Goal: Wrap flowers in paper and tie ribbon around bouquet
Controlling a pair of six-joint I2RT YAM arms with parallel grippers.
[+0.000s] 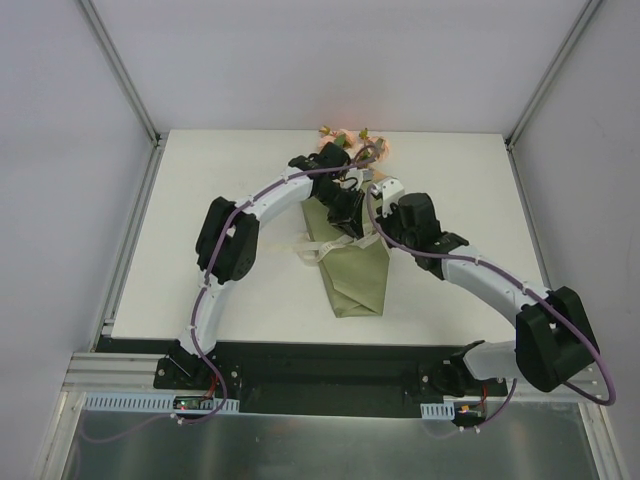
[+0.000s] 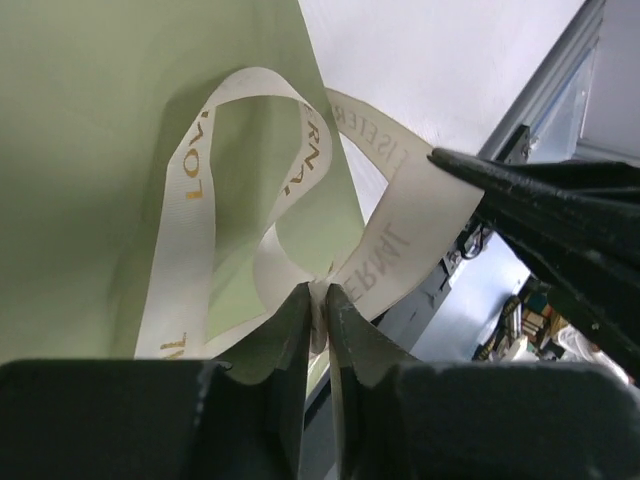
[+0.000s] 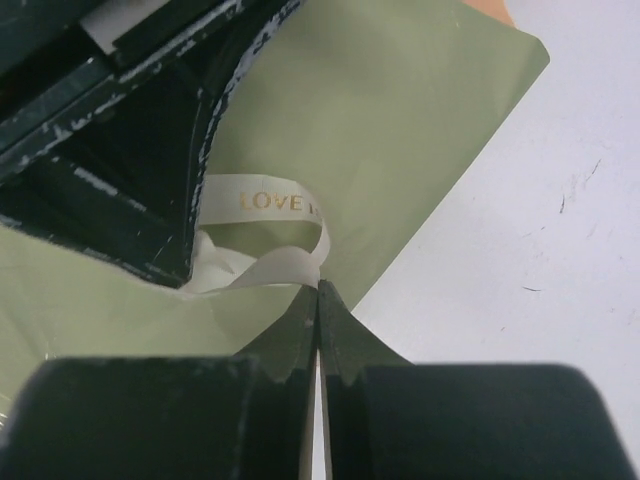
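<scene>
Black fingertips of the left gripper [image 2: 318,300] fill the bottom of its own wrist view. They are pressed together with only a sliver between them, and a fold of the one cream-beige fabric ribbon [image 2: 186,200], printed with gold letters, is pinched in that sliver. From the pinch the ribbon rises in one open loop that lies against the olive-green paper [image 2: 90,130]. A second strand runs off to the right, where a dark pointed tip touches it.

The right gripper [image 3: 318,292], seen from its own wrist, is likewise closed to a thin line. A strip of ribbon runs down between its two fingers, so it too grips the ribbon. Just beyond its tips a band reading "LOVE" curves over the green sheet, and a small orange-tan corner shows at the top edge of that view.

From above, two arms reach in from the near edge and meet over a single bouquet [image 1: 352,272], a narrow olive cone lying on the white table [image 1: 220,260] with its point toward the bases. Both wrists crowd the upper half of the cone. The flowers [image 1: 352,140], a cluster of pink and peach blooms, stick out at the far end; they are too small to count. One short pale tail of ribbon trails off the cone's left side onto the table.
</scene>
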